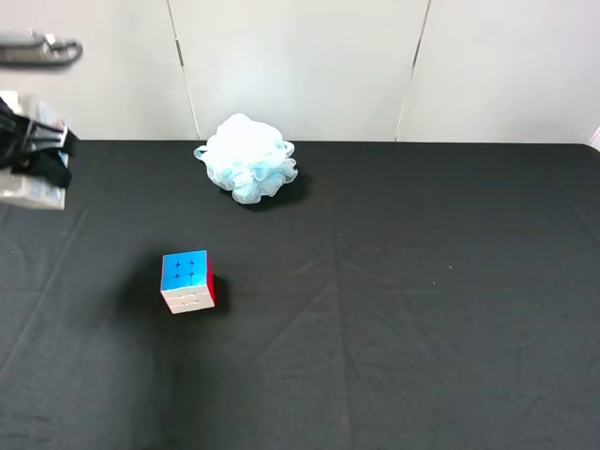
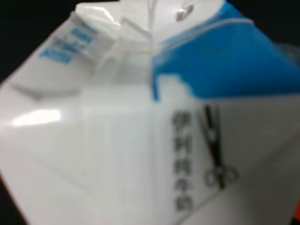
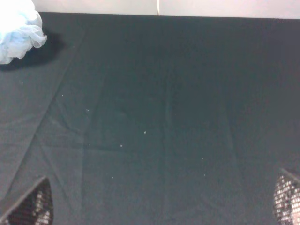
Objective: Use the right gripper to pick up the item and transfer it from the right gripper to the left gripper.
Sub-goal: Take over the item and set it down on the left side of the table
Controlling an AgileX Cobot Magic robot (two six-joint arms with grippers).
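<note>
Drink carton (image 2: 140, 131) first: it sits so close to the left wrist camera that its white face, blue top and printed side fill that whole view, blurred. From the high camera it shows as a pale block (image 1: 34, 192) hanging under the left gripper (image 1: 37, 155) at the far left edge of the scene, off the black tablecloth (image 1: 422, 281). The left gripper appears clamped on the drink carton, though its fingers are hidden behind the carton in the wrist view, so how much of each finger bears on it cannot be told.

That is where the risk lies. A thin-walled carton gives under pressure: a hard squeeze could buckle it or let it pivot, and a shallow or off-centre hold could let it slide out and fall to the cloth. The attached straw could not be made out here. The gripper is also at the very edge of the high view, partly cut off, so any slip there would be hard to catch.

The right gripper (image 3: 158, 201) is spread wide, one finger in each far corner of its own view, with nothing between them but bare cloth. It is not in the high view at all. The pale blue bath puff (image 1: 248, 157) lies well ahead of it and off to one side. The puzzle cube (image 1: 187, 281) stands well apart from the left gripper, nearer the front of the table.
</note>
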